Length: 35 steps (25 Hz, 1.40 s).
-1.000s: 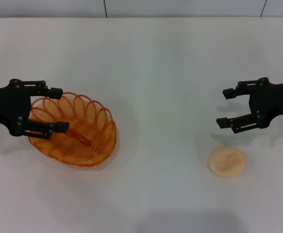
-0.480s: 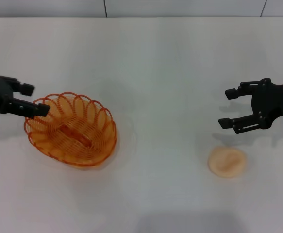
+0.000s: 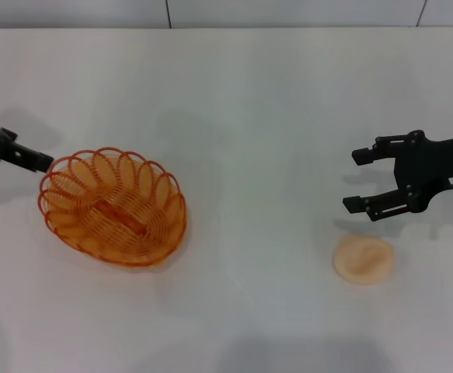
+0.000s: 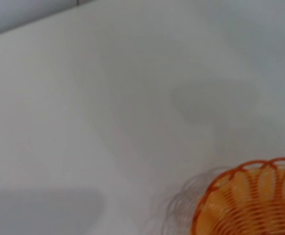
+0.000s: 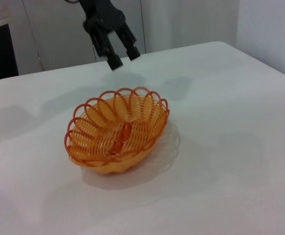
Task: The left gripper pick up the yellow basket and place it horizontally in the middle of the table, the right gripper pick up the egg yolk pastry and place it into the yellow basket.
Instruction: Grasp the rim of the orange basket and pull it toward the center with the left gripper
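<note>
The yellow basket (image 3: 113,206) lies flat on the white table (image 3: 249,116), left of centre, with nothing in it. My left gripper (image 3: 30,149) hangs off the basket's far left rim, clear of it; in the right wrist view the left gripper (image 5: 124,59) is open above and behind the basket (image 5: 117,129). Part of the basket rim (image 4: 250,200) shows in the left wrist view. The egg yolk pastry (image 3: 364,259) sits on the table at the right. Just beyond the pastry, my right gripper (image 3: 352,180) is open and holds nothing.
A grey wall runs behind the table's far edge (image 3: 226,28). Bare white tabletop lies between the basket and the pastry. A rounded table corner (image 5: 225,45) shows in the right wrist view.
My left gripper has drawn back to the left. The basket has stayed flat. My right gripper has edged slightly toward the pastry.
</note>
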Tool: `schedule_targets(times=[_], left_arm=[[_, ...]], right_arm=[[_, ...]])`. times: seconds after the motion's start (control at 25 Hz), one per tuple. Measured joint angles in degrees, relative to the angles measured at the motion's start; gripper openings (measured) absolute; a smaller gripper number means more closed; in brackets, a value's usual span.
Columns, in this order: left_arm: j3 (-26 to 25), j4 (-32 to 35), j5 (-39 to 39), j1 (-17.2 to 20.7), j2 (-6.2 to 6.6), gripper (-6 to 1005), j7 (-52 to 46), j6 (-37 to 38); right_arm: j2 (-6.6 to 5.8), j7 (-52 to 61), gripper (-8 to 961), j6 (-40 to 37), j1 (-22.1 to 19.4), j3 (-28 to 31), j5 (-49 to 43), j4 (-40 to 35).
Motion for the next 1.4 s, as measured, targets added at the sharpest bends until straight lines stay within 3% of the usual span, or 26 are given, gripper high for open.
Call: schedule_targets(times=[0.16,0.68,1.4], left_arm=[[2.5,-3.96,1.13,-0.72,-0.28,865,0.01,-4.09],[2.82,-15.65,1.21,-2.43,-1.05,811,3.35,-14.52],[4.83,-17.32,1.01,-3.26,-2.51,713,4.03,-16.03]], right_arm=[[0.06,0.0,841,0.12,0.24,-0.07,0.07,0.53],[0.1,-0.01,841,0.35,0.32,-0.44,1.06,0.79],[0.1,-0.06,840,0.68,0.21,-0.54,2.22,0.79]])
